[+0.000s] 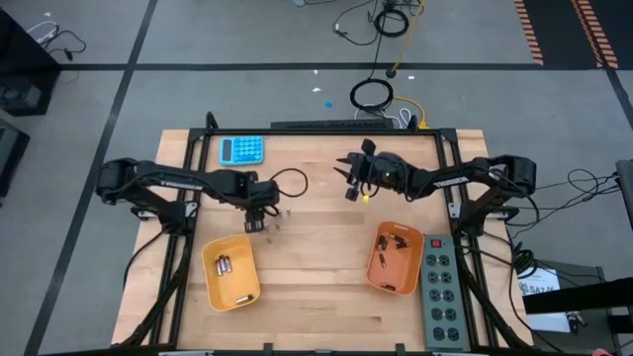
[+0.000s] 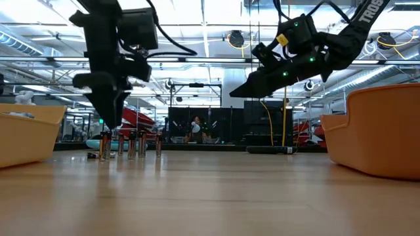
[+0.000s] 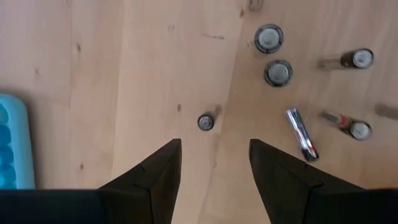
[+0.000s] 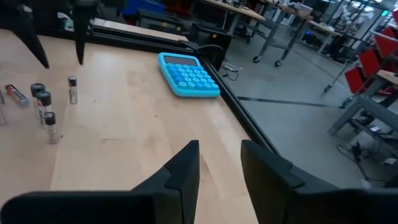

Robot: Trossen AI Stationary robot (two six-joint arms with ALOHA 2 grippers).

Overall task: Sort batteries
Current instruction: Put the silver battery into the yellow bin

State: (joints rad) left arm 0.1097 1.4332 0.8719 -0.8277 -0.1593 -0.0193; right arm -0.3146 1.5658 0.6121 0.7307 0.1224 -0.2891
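Observation:
Several small batteries [image 3: 278, 73] stand upright on the wooden table, and one [image 3: 302, 134] lies flat among them. My left gripper [image 3: 214, 142] points down over this cluster [image 1: 274, 218], open. One small upright battery [image 3: 206, 122] shows just beyond the gap between its fingertips, untouched. In the low view the left gripper's fingers [image 2: 108, 121] hang just above the standing batteries [image 2: 131, 145]. My right gripper [image 1: 348, 180] hovers high over the table's far middle, open, with nothing between its fingers [image 4: 219, 144].
A yellow tray [image 1: 230, 287] at the near left holds a few silvery batteries. An orange tray [image 1: 381, 272] at the near right holds darker ones. A blue calculator [image 1: 242, 149] lies at the far left. A grey power strip [image 1: 442, 292] runs along the right edge.

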